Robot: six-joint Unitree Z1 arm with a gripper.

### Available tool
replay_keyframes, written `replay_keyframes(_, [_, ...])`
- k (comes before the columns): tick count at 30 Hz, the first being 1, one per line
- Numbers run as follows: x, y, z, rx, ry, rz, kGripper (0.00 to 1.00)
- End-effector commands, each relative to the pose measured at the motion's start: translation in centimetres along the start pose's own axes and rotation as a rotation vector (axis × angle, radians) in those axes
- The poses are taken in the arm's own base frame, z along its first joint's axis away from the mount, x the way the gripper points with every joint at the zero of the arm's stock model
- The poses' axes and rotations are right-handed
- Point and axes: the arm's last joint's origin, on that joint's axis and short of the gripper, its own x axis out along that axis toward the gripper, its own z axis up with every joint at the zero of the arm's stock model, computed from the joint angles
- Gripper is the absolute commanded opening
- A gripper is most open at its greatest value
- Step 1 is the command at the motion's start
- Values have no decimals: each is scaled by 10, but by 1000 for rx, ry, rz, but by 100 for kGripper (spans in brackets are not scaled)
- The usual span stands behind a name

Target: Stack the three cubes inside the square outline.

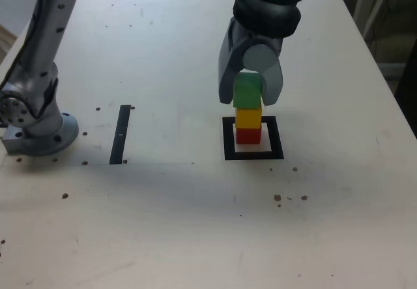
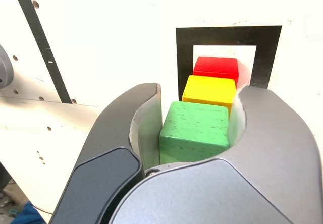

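Cubes (image 1: 248,114) red, yellow, green, upright in square outline (image 1: 253,138); hand (image 1: 249,92) flanking green, seemingly loose.

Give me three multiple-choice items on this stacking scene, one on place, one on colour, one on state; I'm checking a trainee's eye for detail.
1. Where does the red cube sit?
A. inside the square outline
B. on the black strip
C. by the arm's base

2. Which cube is on top of the stack?
A. red
B. yellow
C. green

3. How does the gripper stand?
A. far off the stack
B. around the green cube
C. on the bare table

Answers:
1 A: the red cube rests on the outline's pale centre.
2 C: green sits on the yellow cube, which sits on red.
3 B: one jaw stands on each side of the green cube.
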Motion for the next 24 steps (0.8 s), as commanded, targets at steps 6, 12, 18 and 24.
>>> replay_keyframes(6, [1, 1, 5, 21, -15, 5, 97])
replay_keyframes(12, [2, 2, 3, 20, -7, 19, 99])
replay_keyframes(18, [2, 2, -1, 15, 10, 30, 99])
replay_keyframes(24, [-13, 3, -13, 10, -30, 42, 99])
